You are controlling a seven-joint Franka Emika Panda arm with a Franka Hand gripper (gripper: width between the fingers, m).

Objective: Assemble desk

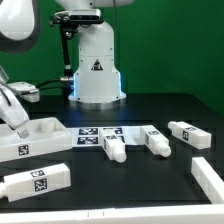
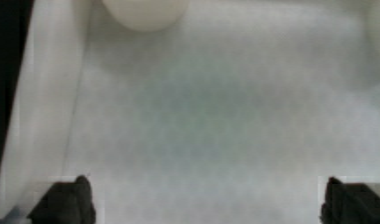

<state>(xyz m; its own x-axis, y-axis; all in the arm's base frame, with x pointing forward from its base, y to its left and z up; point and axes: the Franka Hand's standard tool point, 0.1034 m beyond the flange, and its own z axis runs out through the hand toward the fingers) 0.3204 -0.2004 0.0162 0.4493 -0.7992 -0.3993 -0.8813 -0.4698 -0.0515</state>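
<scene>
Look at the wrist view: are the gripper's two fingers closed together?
No: the gripper has its fingertips far apart, with the white desk top showing between them.

Desk top [image 2: 205,120], probably, blurred; edges overrun wrist view.

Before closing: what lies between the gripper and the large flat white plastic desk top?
Nothing. The wrist view shows only the white desk top beneath and between the black fingers of the open gripper.
</scene>
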